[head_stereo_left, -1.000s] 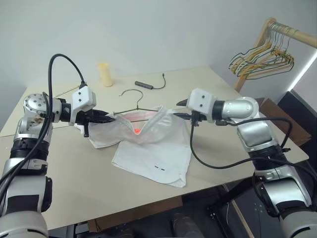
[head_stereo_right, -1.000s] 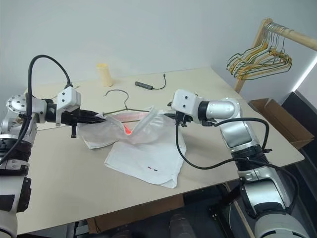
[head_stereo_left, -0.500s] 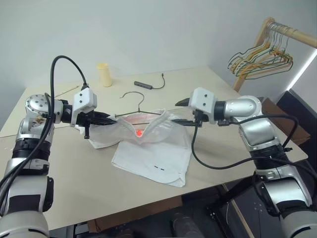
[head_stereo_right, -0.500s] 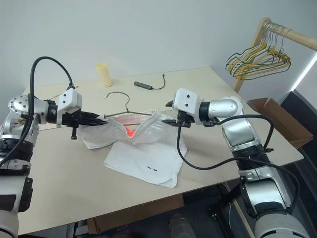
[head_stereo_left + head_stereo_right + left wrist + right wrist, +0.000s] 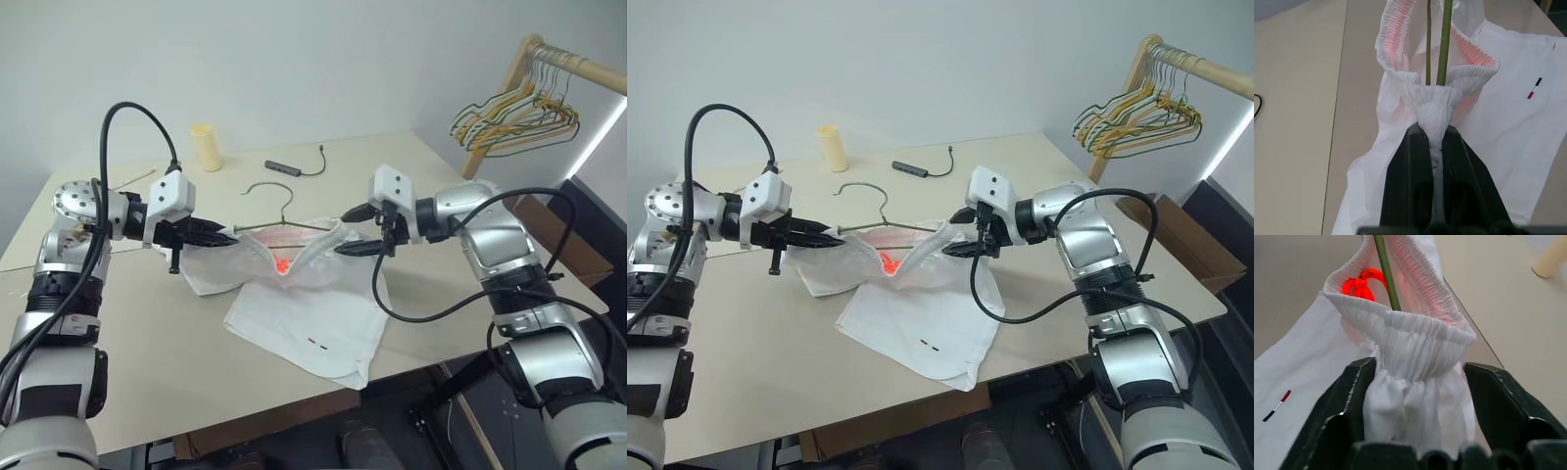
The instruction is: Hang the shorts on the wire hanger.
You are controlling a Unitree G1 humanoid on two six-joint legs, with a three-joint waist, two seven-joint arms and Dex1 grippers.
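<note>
So the shorts are thin white fabric, kind of floppy, with a gathered, ribbed elastic waistband that looks pinkish on the inside. The lower part lies flat on the beige counter, hem near the front edge, with two tiny dark marks near it. The waistband end is lifted off the surface and stretched between the two arms.

The left end effector has its black fingers pressed together on a bunched bit of waistband; the fabric squeezes up between them in a tight little wad. The right end effector sits at the other side of the waistband, with its fingers spread apart and a puffy bunch of gathered cloth sitting in the gap. I can't tell if the fingers really bite on it.

The wire hanger is a thin, dull metal triangle with a curved hook. The hook pokes up behind the shorts and the thin wire runs into the open waistband, which you can see in both wrist views. There's also a bright red knot of cord inside the waistband.

Other stuff: a pale yellow cylinder and a small dark bar with a cable at the back of the counter, plus a bunch of coloured hangers on a wooden rail to the right.
</note>
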